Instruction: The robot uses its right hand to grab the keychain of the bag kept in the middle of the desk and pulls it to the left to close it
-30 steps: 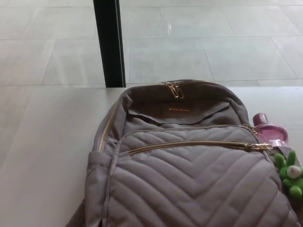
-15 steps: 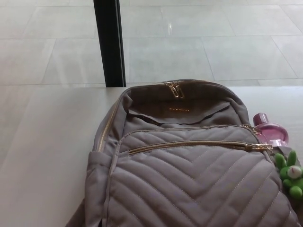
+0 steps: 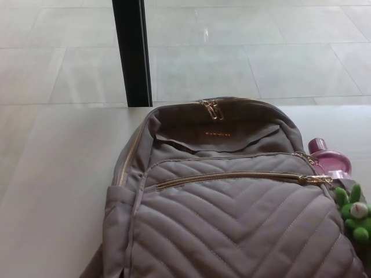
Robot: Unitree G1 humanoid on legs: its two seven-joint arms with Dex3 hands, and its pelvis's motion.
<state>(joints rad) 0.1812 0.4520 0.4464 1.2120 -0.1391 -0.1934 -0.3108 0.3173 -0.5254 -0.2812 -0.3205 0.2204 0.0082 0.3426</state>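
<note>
A black upright post [image 3: 132,52] stands at the left, behind the pale desk top [image 3: 52,191]. A taupe quilted fabric backpack [image 3: 232,226] lies in the middle of the desk, front face up, with its top toward the post. A gold zip track [image 3: 232,176] crosses the front pocket with its long axis nearly level, running left to right. The gold slider [image 3: 316,179] sits at the right end of that track. The green plush keychain [image 3: 355,211] hangs just below and right of the slider, at the bag's right edge. A pink translucent bottle [image 3: 329,157] stands just behind it, against the bag's side. Neither the left hand nor the right hand shows in the head view, so whether either is spread or closed cannot be told. The keychain lies on the robot's right, so the right hand is judged the nearer. The closing pull should run leftward along the track axis. Because the bottle is so near, an approach from the front looks safer.
</note>
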